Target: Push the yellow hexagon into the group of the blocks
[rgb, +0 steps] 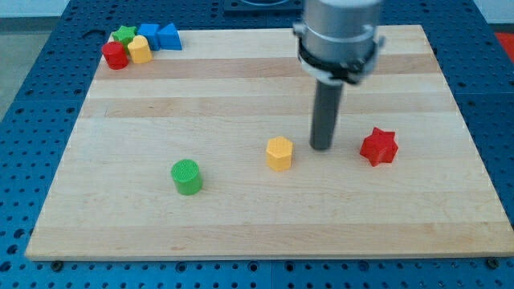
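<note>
The yellow hexagon (279,153) stands on the wooden board (241,217), a little right of its middle. My tip (322,147) rests on the board just to the hexagon's right, a small gap apart. The group of blocks is at the board's top left corner: a red cylinder (115,55), a yellow block (140,50), a green star (124,34), a blue cube (148,34) and a blue triangular block (169,37), all close together.
A red star (379,146) lies right of my tip. A green cylinder (186,177) stands left of the hexagon, toward the view's bottom. The board sits on a blue perforated table (32,144).
</note>
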